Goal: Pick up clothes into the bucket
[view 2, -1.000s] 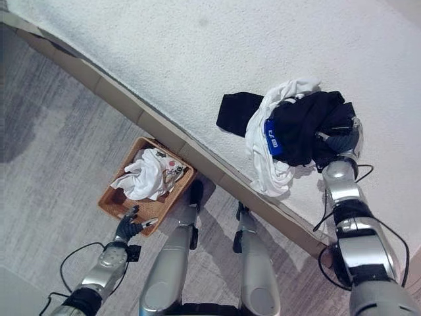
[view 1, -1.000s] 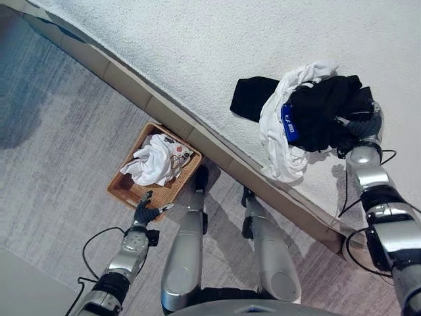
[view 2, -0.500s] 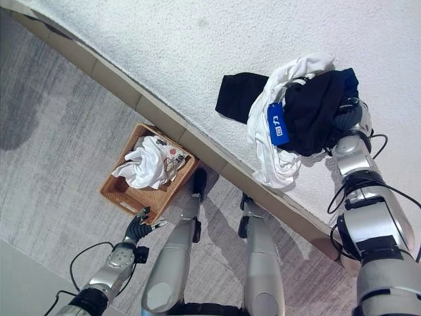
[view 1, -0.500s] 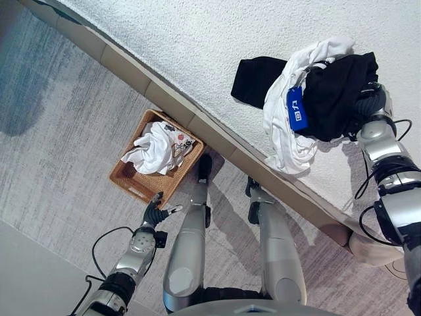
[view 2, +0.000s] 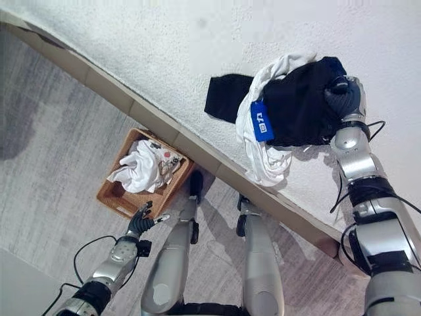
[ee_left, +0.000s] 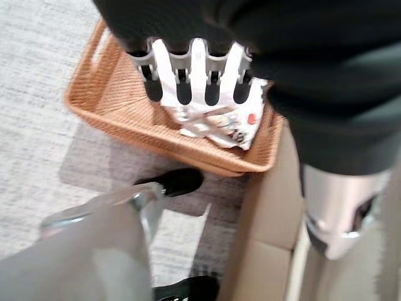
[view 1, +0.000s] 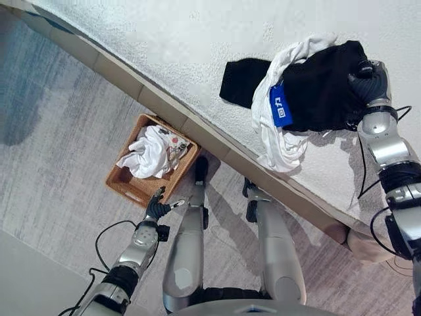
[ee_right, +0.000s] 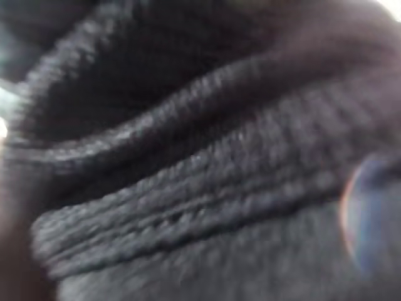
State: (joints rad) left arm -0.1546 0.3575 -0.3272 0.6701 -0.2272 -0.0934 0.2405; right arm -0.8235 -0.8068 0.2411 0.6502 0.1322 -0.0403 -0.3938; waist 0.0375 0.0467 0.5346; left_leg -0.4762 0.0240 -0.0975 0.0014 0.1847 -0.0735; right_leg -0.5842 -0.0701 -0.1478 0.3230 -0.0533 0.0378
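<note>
The right hand (view 1: 368,84) has closed on the black garment at the edge of the black-and-white heap of clothes (view 1: 309,99) on the white bed (view 1: 197,39), while the open left hand (view 1: 156,208) hovers beside the woven wicker basket (view 1: 125,187), which already holds one white garment (view 1: 150,155).

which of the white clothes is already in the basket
The crumpled white garment lying inside the wicker basket on the floor. The other white garment lies on the bed, tangled with the black clothes at the right hand.
</note>
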